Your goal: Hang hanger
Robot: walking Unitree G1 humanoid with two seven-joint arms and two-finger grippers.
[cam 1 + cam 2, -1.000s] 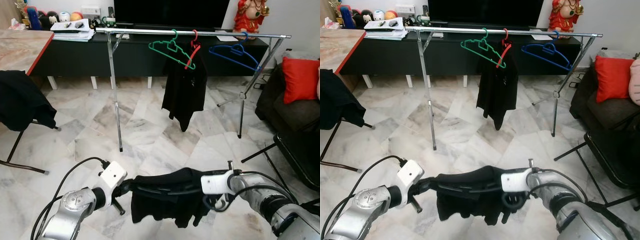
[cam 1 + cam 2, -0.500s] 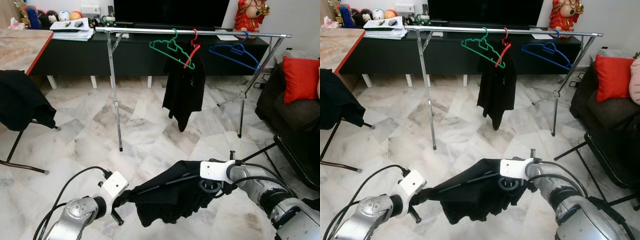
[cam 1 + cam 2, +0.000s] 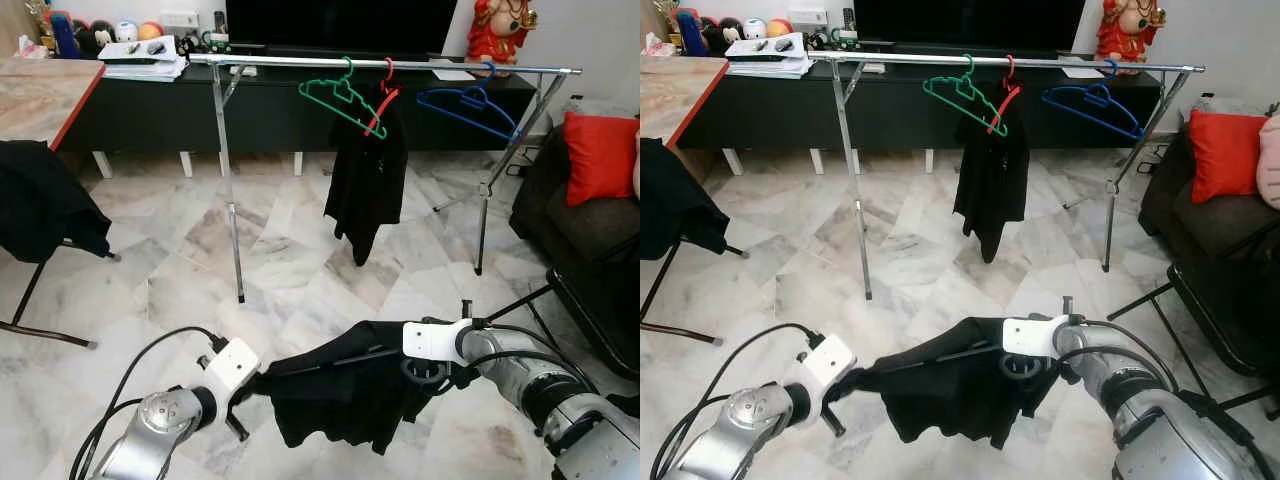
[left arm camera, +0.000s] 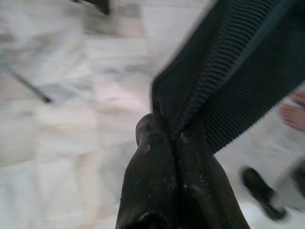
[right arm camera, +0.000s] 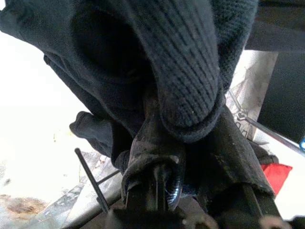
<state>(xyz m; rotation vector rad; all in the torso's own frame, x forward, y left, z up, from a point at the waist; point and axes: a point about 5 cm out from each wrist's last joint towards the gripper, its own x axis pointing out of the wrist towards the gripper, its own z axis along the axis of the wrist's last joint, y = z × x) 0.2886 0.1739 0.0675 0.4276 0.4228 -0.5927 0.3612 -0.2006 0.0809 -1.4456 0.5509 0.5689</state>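
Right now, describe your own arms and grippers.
Both arms are silver metal with rounded joints. Each wrist carries a white boxy block, and black cables loop along them. The left gripper and right gripper are black; the left one's long fingers look scuffed.

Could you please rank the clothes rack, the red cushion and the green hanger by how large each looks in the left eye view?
1. Clothes rack, by far the largest, spanning most of the view.
2 and 3. Green hanger and red cushion look alike in extent; the cushion is cut off at the edge, so I leave them unranked.

Three hangers (image 3: 345, 95) on one rail (image 3: 300, 63), three black garments (image 3: 340, 385), two claws (image 3: 250, 385).
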